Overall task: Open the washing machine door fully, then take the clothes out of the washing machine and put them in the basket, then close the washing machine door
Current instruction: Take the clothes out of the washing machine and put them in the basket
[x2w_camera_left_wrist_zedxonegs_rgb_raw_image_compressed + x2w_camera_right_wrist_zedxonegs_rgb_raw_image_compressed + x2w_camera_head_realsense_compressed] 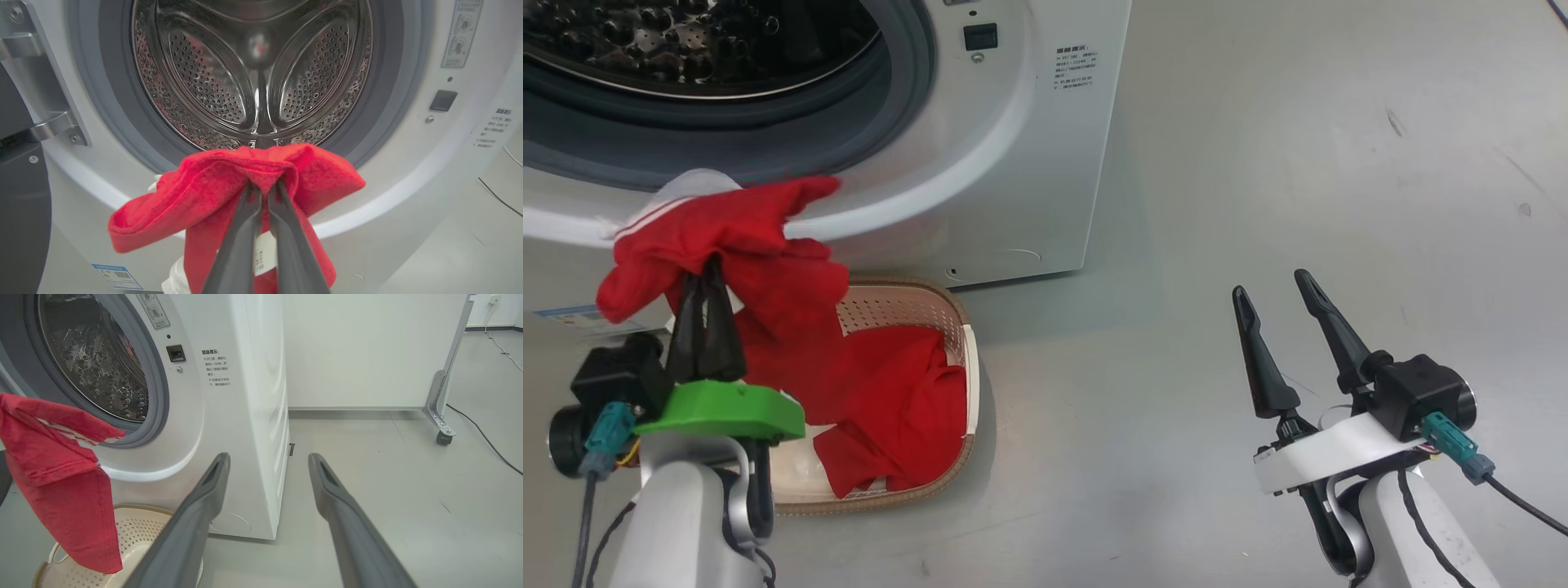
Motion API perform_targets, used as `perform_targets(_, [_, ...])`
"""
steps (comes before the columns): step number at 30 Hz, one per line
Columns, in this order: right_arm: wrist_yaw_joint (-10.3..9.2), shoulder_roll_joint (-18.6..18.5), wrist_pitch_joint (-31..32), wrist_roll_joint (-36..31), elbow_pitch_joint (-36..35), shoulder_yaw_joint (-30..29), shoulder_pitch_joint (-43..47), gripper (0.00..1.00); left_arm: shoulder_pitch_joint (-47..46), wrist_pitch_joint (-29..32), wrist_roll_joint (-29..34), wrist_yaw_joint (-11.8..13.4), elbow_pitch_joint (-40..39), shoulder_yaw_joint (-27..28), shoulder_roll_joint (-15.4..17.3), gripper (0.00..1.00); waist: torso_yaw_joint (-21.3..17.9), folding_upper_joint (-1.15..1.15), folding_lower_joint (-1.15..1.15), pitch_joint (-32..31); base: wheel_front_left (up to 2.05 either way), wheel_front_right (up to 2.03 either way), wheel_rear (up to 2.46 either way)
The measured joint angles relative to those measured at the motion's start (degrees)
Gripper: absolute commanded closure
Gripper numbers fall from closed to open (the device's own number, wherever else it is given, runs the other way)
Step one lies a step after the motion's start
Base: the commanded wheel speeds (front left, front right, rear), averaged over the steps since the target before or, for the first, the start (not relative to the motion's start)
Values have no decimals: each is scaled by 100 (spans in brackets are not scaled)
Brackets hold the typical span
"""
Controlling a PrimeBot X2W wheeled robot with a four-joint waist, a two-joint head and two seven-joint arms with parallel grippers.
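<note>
Left wrist: my left gripper (pixel 264 185) clamps crumpled red garment (pixel 229 175) | head view: red clothes (pixel 907 408) in basket (pixel 898 306), lower left | right gripper (pixel 1270 282) spread

On the front of the washing machine (pixel 253 428), toward its right edge, we find a Chinese printed notice (pixel 215 367): a bold heading over two starred lines, too small for us to read surely. A pictogram sticker (pixel 461 32) sits above it. Low on the left, a blue label (pixel 116 275) carries a QR code, its print blurred.
</note>
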Motion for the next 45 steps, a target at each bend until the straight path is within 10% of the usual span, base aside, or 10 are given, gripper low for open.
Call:
perform_targets(30, [0, 1, 0, 47, -278, 266, -64, 0, 734, 1, -667, 237, 931, -847, 25, 100, -238, 0, 0, 555, 0, 0, 0])
perform_targets(45, [0, 2, 0, 108, -463, 296, -506, 0, -350, 338, -672, 355, 2083, -661, 37, 100, -566, 0, 0, 1426, 0, 0, 0])
